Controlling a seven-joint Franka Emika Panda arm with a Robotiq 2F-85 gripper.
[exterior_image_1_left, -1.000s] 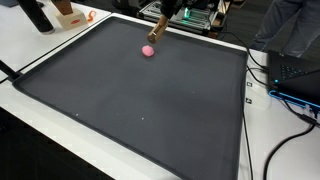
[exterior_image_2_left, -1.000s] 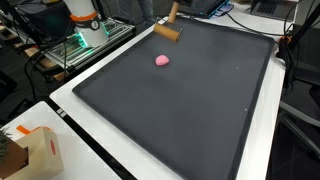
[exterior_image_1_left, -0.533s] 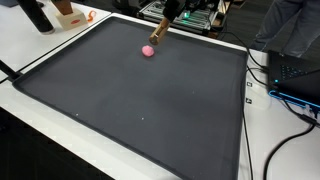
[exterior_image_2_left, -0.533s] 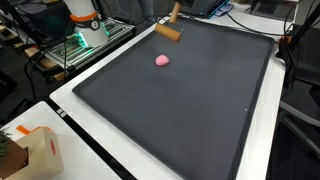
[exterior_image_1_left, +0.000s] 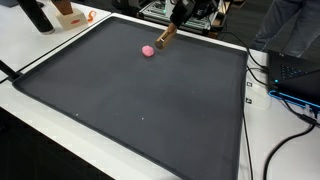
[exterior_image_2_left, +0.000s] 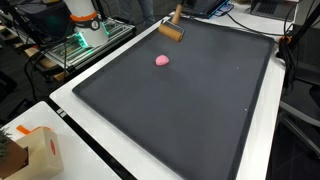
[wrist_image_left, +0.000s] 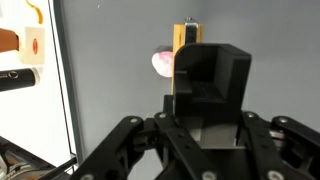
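Black mat (exterior_image_2_left: 190, 105), held wooden roller (exterior_image_2_left: 172, 31), white table (exterior_image_1_left: 40, 45)

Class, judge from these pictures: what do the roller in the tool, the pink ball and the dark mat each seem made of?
Roller: likely wood, matte tan, rounded body. Pink ball: perhaps foam or soft rubber; dull, no highlight. Mat: looks like rubber or fabric; even dark grey, no glare.

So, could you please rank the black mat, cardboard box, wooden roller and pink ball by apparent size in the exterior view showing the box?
1. black mat
2. cardboard box, enlarged by nearness to the camera
3. wooden roller
4. pink ball
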